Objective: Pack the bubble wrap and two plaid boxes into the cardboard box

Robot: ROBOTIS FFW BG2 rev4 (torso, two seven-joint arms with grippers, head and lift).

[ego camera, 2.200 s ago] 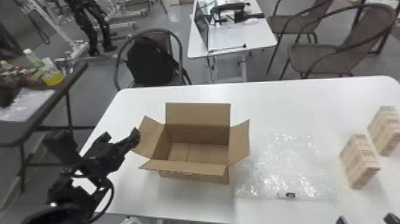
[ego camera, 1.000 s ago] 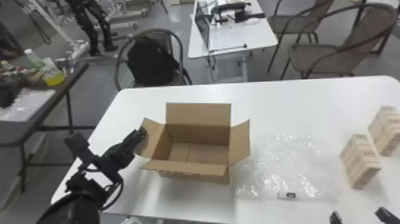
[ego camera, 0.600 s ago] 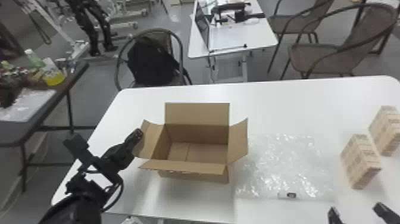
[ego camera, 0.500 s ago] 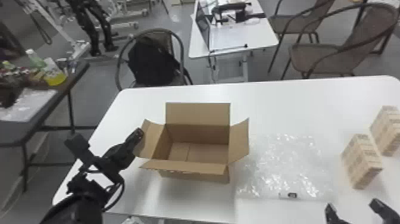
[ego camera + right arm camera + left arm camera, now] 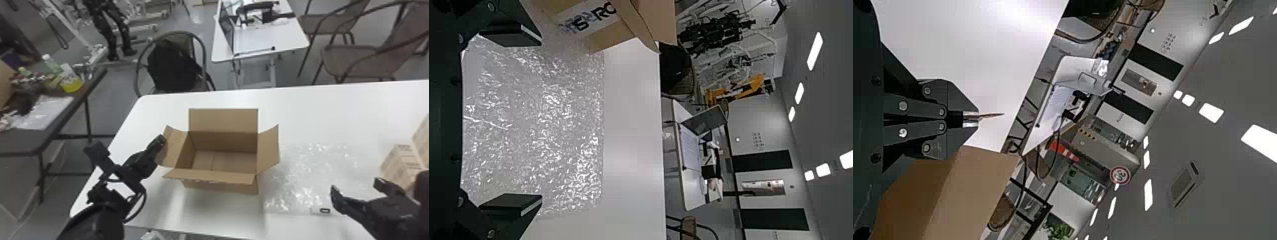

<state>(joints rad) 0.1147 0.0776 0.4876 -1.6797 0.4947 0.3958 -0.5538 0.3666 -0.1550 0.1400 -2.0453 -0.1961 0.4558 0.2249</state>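
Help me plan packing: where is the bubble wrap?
Head view: the bubble wrap lies on the white table, just right of the cardboard box.

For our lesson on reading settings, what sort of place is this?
Probably a robotics lab: black robot-like legs beside white metal frames, and an open laptop on a desk behind the worktable.

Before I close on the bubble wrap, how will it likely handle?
Probably floppy: the bubble wrap lies flat as a thin sheet on the table, so it may sag. Likely light, being clear film. Its shiny surface might slip in the right gripper.
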